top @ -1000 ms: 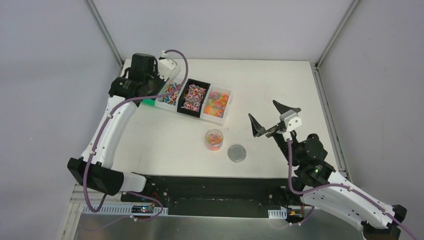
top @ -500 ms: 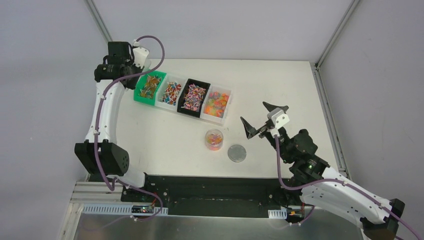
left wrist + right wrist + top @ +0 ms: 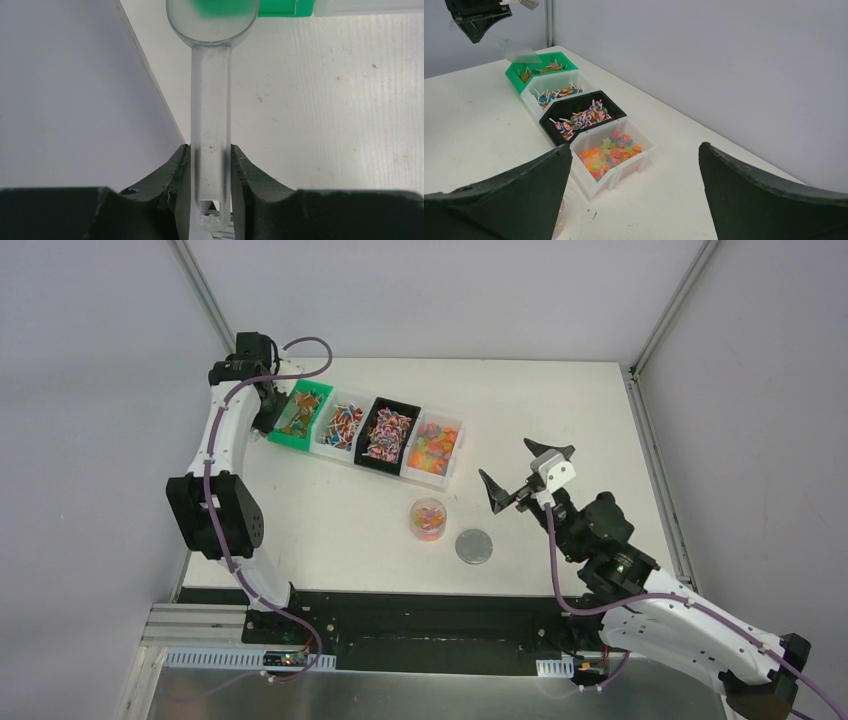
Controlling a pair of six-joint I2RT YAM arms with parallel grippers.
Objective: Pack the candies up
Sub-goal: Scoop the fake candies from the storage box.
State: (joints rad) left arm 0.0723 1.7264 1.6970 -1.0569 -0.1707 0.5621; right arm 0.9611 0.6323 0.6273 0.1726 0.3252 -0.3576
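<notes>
The candies lie in a row of four bins: a green bin (image 3: pixel 302 410), a white bin (image 3: pixel 343 425), a black bin (image 3: pixel 388 433) and a white bin of gummy sweets (image 3: pixel 435 447). A clear jar (image 3: pixel 428 518) in front of them holds some sweets. My left gripper (image 3: pixel 268 408) is shut on the handle of a clear plastic scoop (image 3: pixel 211 100). Its bowl (image 3: pixel 212 20) is at the green bin's (image 3: pixel 280 7) left edge and looks empty. My right gripper (image 3: pixel 520 480) is open and empty, right of the jar, above the table. It faces the bins (image 3: pixel 611 152).
A grey round lid disc (image 3: pixel 475 546) lies on the table just right of the jar. The enclosure wall and a metal post (image 3: pixel 205 290) stand close behind and left of my left gripper. In the right wrist view the left gripper (image 3: pixel 476 20) and scoop (image 3: pixel 516 50) show above the green bin (image 3: pixel 541 67).
My left arm has swung from over the bins to the far left, uncovering the green bin, and now holds the scoop at that bin's left edge. My right gripper has shifted slightly left.
</notes>
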